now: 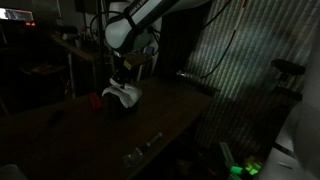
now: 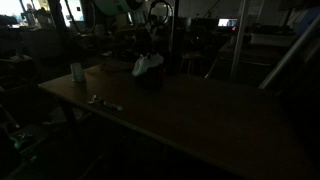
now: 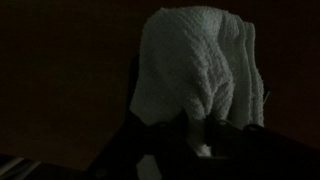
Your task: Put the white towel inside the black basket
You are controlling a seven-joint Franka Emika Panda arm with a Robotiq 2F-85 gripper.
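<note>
White towel [image 3: 200, 70] hung pinched in the gripper [image 1: 120, 80]; lowering it straight into the black basket [image 2: 150, 80] beneath looked best.

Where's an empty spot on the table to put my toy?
Free: the wide tabletop between the black basket, the metal piece and the near edge. Crowded: around the basket, with white towel, gripper, red object.
</note>
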